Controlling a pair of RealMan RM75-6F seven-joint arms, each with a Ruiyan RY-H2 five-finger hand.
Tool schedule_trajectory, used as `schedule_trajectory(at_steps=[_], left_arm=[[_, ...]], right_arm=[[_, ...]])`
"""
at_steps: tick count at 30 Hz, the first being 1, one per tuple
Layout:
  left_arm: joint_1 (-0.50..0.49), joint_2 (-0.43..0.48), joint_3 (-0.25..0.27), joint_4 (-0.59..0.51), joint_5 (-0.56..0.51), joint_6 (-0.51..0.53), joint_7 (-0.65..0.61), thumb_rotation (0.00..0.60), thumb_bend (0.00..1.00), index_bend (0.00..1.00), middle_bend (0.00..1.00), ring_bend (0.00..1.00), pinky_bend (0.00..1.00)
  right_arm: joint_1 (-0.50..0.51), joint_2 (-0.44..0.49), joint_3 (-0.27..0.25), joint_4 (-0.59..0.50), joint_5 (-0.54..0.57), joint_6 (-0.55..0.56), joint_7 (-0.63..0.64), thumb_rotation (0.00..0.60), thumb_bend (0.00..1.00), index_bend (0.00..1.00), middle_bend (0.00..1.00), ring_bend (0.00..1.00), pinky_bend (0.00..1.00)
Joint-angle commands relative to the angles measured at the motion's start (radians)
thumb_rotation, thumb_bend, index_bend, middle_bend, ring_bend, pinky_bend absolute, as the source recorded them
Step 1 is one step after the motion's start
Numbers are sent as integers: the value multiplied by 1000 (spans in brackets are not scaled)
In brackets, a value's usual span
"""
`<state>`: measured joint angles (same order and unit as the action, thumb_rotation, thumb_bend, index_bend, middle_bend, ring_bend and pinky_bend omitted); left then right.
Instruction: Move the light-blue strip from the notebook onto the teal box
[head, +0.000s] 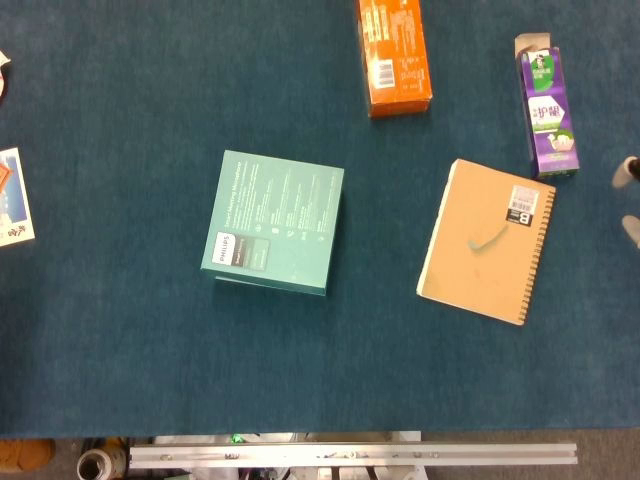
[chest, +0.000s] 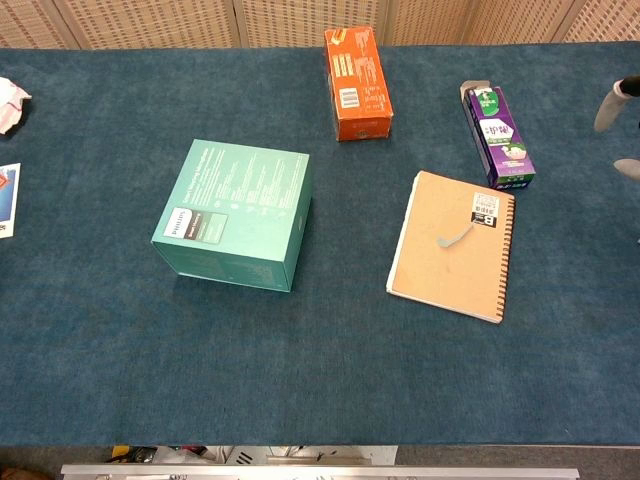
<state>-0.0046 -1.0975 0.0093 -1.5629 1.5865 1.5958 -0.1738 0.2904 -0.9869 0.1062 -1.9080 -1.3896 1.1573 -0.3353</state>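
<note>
Across the whole view spreads the desk (head: 120, 380), covered in a dark blue, felt-like cloth. Near its middle sits the teal box (head: 275, 222), a squarish cardboard carton with fine white print on its top face. At about 3 o'clock from it lies the notebook (head: 487, 240), a flat rectangle with a plain tan kraft cover, a dark spiral binding along its right edge and a small printed label at its upper right corner. On that cover, near the middle, rests the light-blue strip (head: 488, 239), thin, short and slightly curved. At 11 o'clock from the notebook lies a long orange carton (head: 394, 55) with a barcode panel, and at 1 o'clock a slim purple carton (head: 547, 110) with an open flap. A printed card (head: 12, 197) lies at the desk's 9 o'clock edge. Only pale fingers (head: 628, 172) of the right hand (chest: 622, 125) show, at the 3 o'clock edge, well apart from the notebook; they touch nothing, and how far they spread cannot be told. No left hand shows.
</note>
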Motion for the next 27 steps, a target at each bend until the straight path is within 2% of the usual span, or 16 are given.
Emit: schedule_trajectory(at_steps=[1, 8, 14, 27], left_arm=[[2, 2, -1, 2, -2, 3, -2, 600, 340, 193, 273, 159, 68], [-5, 2, -6, 6, -4, -8, -2, 600, 340, 193, 273, 159, 68], [-12, -1, -3, -3, 7, -16, 10, 600, 339, 193, 273, 159, 67], [-16, -9, 0, 0, 3, -31, 10, 600, 340, 193, 273, 159, 67]], right_arm=[[-5, 2, -1, -5, 3, 16, 0, 600, 251, 430, 923, 1000, 1000], [-25, 38, -9, -25, 3, 60, 6, 600, 251, 430, 923, 1000, 1000], [0, 31, -23, -13, 18, 7, -5, 600, 261, 444, 937, 1000, 1000], [144, -146, -44, 90, 152, -210, -130, 600, 266, 463, 953, 1000, 1000]])
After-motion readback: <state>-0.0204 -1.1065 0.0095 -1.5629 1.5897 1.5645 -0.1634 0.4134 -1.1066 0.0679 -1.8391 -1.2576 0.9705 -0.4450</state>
